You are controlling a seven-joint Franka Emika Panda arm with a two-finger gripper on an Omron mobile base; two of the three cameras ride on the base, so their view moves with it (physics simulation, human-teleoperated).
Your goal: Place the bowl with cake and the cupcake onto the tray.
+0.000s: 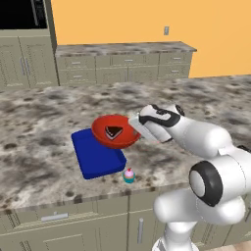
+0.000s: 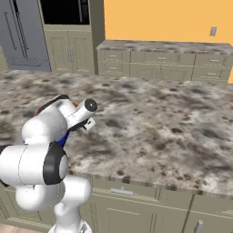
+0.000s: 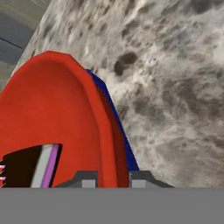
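Fingers (image 3: 112, 178) pinching the rim of the red bowl (image 1: 115, 131), one tip inside the wall, one outside, seen plainly in the hand view. Bowl held above the far right part of the blue tray (image 1: 96, 156), overlapping its far right corner in the left base view; contact with the tray cannot be told. Dark cake (image 1: 113, 131) wedge lying inside the bowl, roughly at its middle; pale and pink layers showing in the hand view at lower left. Tray flat on the speckled stone bench (image 1: 44, 142), long side running away from the front edge. Cupcake (image 1: 128, 175) upright on the bench, just beside the tray's near right corner, close to the bench's front edge, apart from the bowl. Sliver of blue tray rim visible past the bowl's edge in the hand view.
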